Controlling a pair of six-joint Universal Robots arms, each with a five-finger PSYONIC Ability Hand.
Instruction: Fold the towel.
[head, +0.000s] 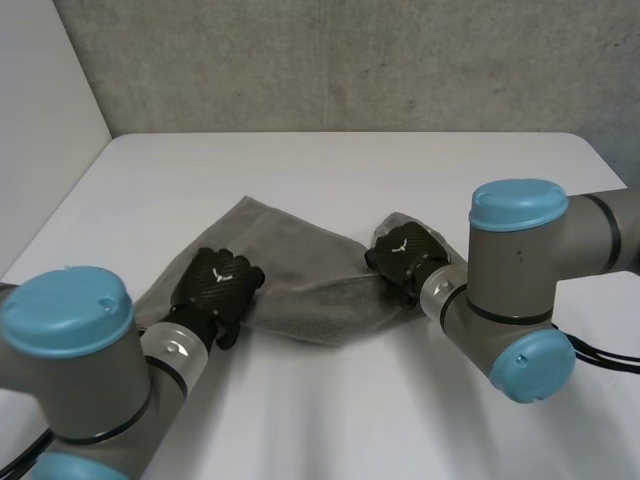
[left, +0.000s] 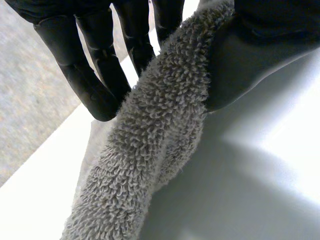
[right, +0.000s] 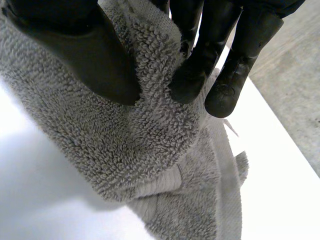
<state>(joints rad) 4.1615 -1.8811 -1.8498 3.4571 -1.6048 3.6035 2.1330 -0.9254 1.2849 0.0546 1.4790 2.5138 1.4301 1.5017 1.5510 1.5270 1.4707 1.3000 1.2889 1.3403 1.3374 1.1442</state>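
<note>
There is one towel, a grey terry-cloth piece (head: 300, 262), and two black robot hands on it. All of this sits on one white table (head: 350, 170), with a grey wall (head: 350, 60) beyond the table.

The towel lies rumpled on the table between the two hands, reaching from one to the other. A wider flap spreads away from the left hand (head: 222, 285) toward the wall. The left hand sits at the towel's near edge, toward its left end. The right hand (head: 405, 258) is at the towel's opposite, right end.

In the left wrist view the towel (left: 150, 140) is gathered into a thick roll. It runs up between that hand's fingers (left: 95, 75) on one side and its thumb on the other, so the left hand pinches the cloth. From there the roll drops away from the fingertips to the table.

In the right wrist view the right hand's thumb (right: 95, 55) and fingers (right: 210, 55) press into the towel (right: 125, 145) from both sides. A fold of cloth is clamped between them. The hemmed edge hangs just past the fingertips, onto the table.
</note>
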